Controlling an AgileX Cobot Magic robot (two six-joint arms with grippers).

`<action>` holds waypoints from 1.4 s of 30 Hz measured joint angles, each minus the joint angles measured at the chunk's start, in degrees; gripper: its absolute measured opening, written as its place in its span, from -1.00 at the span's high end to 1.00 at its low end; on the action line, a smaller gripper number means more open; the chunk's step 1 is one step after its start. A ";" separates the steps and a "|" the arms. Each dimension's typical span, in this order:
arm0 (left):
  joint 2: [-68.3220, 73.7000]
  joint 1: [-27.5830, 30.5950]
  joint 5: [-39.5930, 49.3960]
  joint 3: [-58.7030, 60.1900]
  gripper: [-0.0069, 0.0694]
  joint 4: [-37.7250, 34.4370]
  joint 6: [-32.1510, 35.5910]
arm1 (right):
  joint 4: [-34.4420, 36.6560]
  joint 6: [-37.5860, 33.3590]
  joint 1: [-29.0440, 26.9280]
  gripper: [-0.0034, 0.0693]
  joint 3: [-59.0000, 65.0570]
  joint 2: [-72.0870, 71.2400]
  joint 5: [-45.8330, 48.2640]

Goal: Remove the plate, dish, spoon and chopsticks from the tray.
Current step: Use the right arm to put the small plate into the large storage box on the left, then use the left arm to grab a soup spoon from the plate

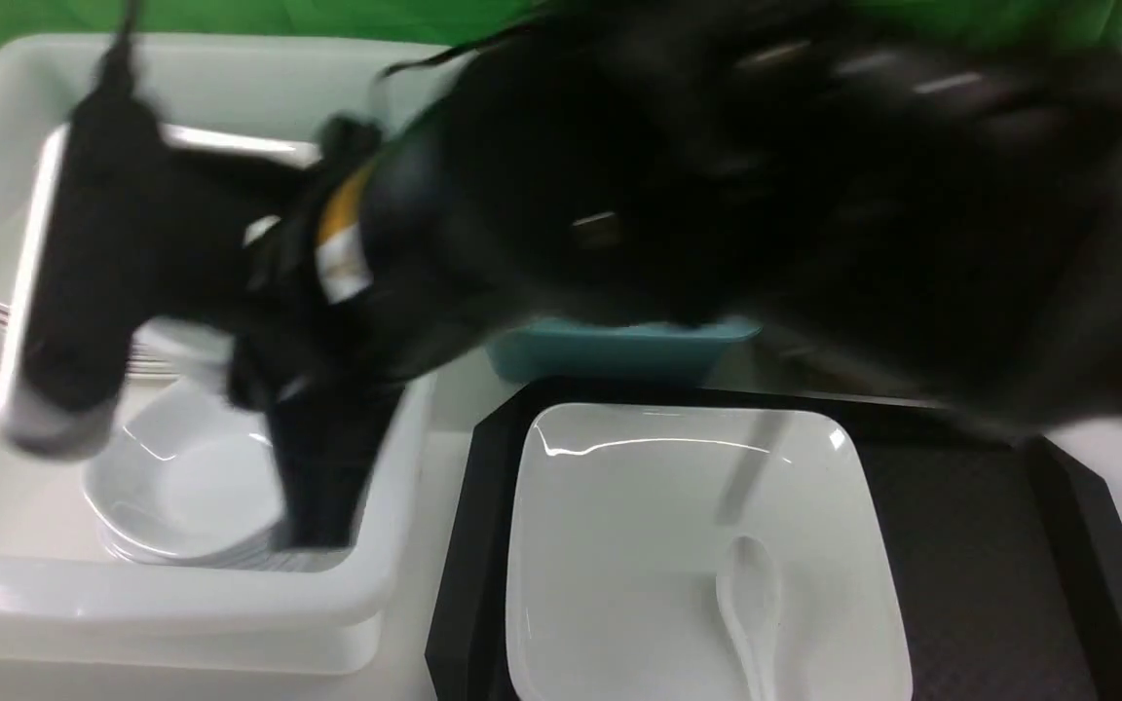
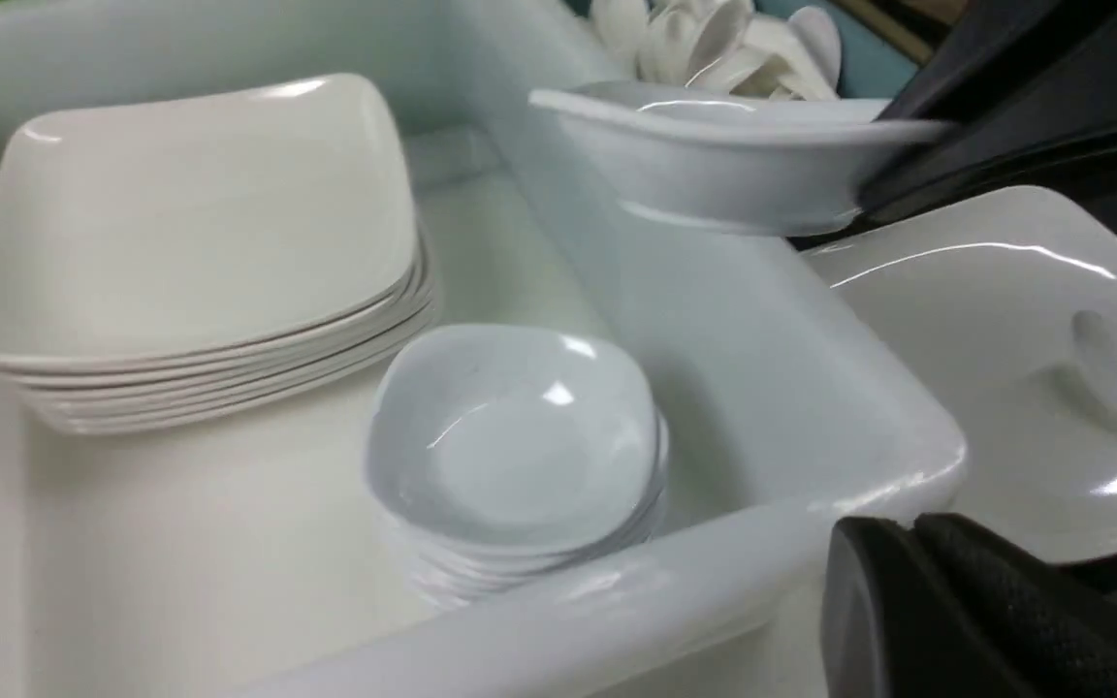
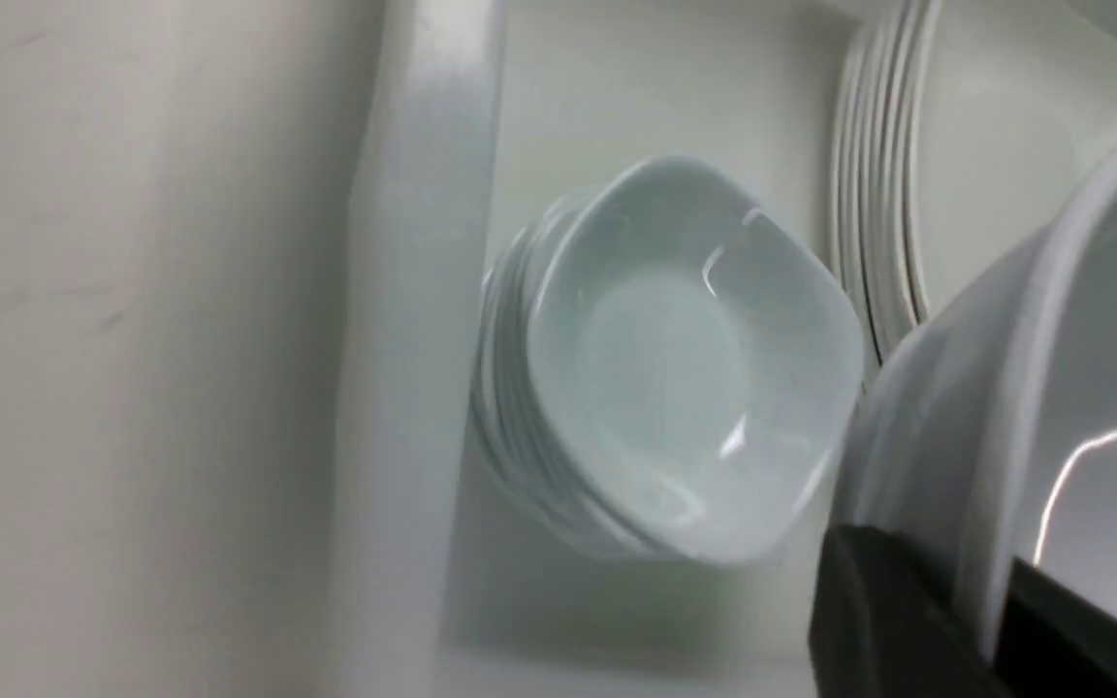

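dish (image 2: 714, 165), glossy white, in right claw (image 3: 990, 620)

Large plate (image 1: 668, 526): glossy white, with bright streaks of light along its rim. The spoon (image 1: 751, 594) has the same smooth white gloss. The tray (image 1: 990, 565) is matt black plastic, its floor rough with a fine diamond texture. The small dish (image 2: 714, 155) is glossy white; the right claw (image 3: 1000, 620) gripping it is matt black. The white tub (image 2: 762, 388) is smooth plastic with a soft sheen. The stacked dishes (image 2: 510, 436) shine; the stacked plates (image 2: 190, 242) look duller, satin cream. The teal container (image 1: 619, 350) is smooth plastic. The table (image 3: 132, 339) is matt off-white.
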 joint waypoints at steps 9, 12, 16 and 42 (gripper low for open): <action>-5.85 0.00 3.43 -0.31 0.77 0.72 -0.62 | -0.17 -3.61 0.12 0.71 -11.59 17.18 -0.41; -5.85 0.00 3.43 -0.31 0.77 -0.12 -0.62 | -0.36 -3.98 0.12 0.62 -11.79 18.15 -0.32; -5.86 0.00 2.19 -0.31 0.77 -0.59 -0.62 | -0.46 -4.36 0.12 0.02 -11.84 18.41 1.35; 33.99 0.00 -6.78 -0.36 0.77 -24.78 16.24 | -16.93 47.67 -7.49 0.59 35.14 -35.55 24.47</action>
